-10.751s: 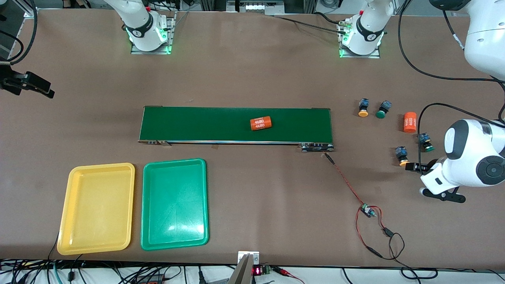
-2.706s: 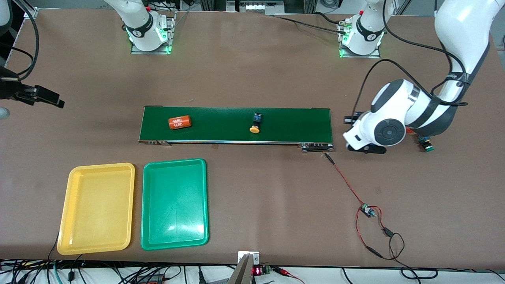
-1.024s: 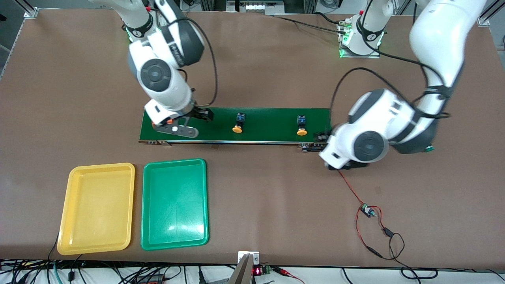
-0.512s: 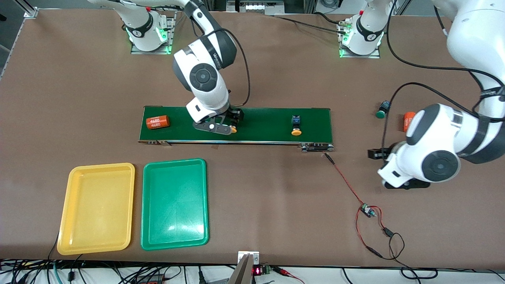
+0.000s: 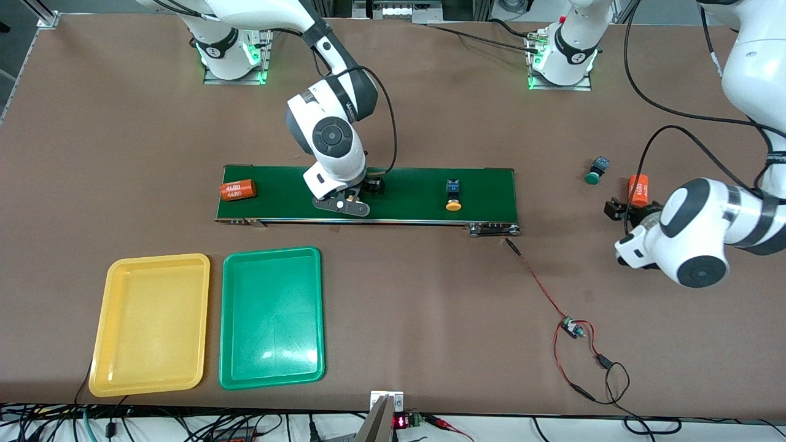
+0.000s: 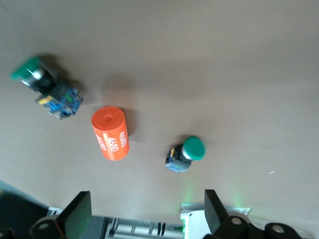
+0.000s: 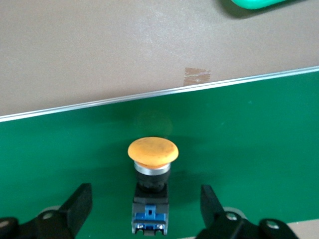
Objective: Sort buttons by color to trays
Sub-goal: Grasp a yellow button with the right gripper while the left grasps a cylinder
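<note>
the right gripper (image 7: 142,209) is down over the conveyor belt (image 5: 405,184), its fingers spread with a yellow-orange button (image 7: 151,179) lying between them, not yet pinched; so the step in hand looks like the pick of this button; next it needs to close on the black body, lift, and carry it to the yellow tray (image 5: 116,368), which sits empty beside the green tray (image 5: 233,374); a second yellow-orange button (image 5: 453,196) lies on the belt toward the left arm's end; the left gripper (image 6: 144,214) hangs spread over two green buttons (image 6: 185,154) and an orange cylinder (image 6: 110,133) on the table.
</note>
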Available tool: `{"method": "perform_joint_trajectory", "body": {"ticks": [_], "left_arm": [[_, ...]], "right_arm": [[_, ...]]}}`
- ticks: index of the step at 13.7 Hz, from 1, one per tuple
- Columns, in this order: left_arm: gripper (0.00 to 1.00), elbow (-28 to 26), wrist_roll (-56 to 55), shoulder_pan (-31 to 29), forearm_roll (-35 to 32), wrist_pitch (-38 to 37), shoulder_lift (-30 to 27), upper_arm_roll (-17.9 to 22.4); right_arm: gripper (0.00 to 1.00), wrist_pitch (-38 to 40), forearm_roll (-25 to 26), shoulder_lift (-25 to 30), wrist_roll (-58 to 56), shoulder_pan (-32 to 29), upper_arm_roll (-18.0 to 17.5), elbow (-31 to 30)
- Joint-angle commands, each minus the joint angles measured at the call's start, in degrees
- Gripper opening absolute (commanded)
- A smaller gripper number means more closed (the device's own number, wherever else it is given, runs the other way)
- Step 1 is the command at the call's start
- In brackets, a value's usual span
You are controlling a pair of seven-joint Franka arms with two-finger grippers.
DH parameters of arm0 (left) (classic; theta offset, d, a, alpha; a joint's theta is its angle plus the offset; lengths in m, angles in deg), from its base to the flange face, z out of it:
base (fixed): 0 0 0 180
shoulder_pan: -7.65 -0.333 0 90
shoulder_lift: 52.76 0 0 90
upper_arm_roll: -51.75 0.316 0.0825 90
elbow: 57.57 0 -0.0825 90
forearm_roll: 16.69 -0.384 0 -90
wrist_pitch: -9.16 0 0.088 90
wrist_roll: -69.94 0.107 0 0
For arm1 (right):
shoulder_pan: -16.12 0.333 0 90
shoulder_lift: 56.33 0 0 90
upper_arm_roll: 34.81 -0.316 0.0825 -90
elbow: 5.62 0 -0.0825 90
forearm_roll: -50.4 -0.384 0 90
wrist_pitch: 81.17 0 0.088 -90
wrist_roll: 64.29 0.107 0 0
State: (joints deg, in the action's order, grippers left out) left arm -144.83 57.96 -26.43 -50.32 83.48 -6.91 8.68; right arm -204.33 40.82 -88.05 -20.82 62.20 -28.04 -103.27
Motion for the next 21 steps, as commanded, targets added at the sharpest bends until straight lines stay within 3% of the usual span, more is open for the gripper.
{"method": "perform_joint_trajectory", "body": {"ticks": [1, 4, 6, 9, 10, 11, 12, 14, 16, 19, 21], "left_arm": [[1.0, -10.2, 1.3, -7.1, -1.9, 4.1, -2.2, -2.9], [1.0, -23.8, 1.2, -13.2, -7.3, 17.6, -8.1, -3.9], [1.0, -26.4, 1.3, -15.4, -9.0, 20.7, -8.9, -3.9], [1.0, -29.4, 1.3, -18.0, -13.1, 27.8, -8.2, -3.4], [1.0, -29.8, 1.2, -18.5, -14.8, 29.1, -8.0, -3.3], [0.96, -30.0, 1.2, -19.1, -15.4, 29.2, -7.4, -3.3], [0.86, -30.2, 1.2, -19.4, -15.4, 29.2, -7.4, -3.3], [0.56, -30.3, 1.3, -19.4, -15.4, 29.3, -7.3, -3.3], [0.39, -30.3, 1.3, -19.4, -15.4, 29.1, -7.2, -3.3], [0.28, -29.5, 4.4, -19.4, -15.2, 27.5, -8.5, -4.7], [0.28, -26.0, 8.3, -19.4, -15.0, 22.6, -9.1, -10.3]], "right_arm": [[0.57, 0.2, -0.2, -0.5, -2.2, 0.2, 0.3, 0.9], [0.42, 0.2, -0.1, -1.5, -2.2, 0.4, 0.3, 0.8], [0.34, 0.1, -0.1, -2.0, -2.2, 0.6, 0.3, 0.9], [0.06, -0.3, -0.4, -1.7, -2.3, 0.7, 0.4, 1.0], [0.02, -0.3, -0.4, -1.5, -2.3, 0.6, 0.4, 2.0], [0.0, 0.6, -0.8, -1.4, -2.3, 0.2, 0.4, 5.2], [0.0, 3.1, -1.0, -1.3, -2.3, -0.2, 0.8, 7.8], [0.0, 10.4, -0.8, -1.3, -2.4, -2.5, 2.4, 15.0], [0.0, 14.2, -0.4, -1.3, -2.5, -5.3, 4.0, 18.4], [0.0, 14.0, -0.4, -1.3, -6.4, -10.0, 8.1, 18.9], [0.0, 13.6, -0.5, -2.0, -12.1, -16.2, 9.0, 19.0]]}}
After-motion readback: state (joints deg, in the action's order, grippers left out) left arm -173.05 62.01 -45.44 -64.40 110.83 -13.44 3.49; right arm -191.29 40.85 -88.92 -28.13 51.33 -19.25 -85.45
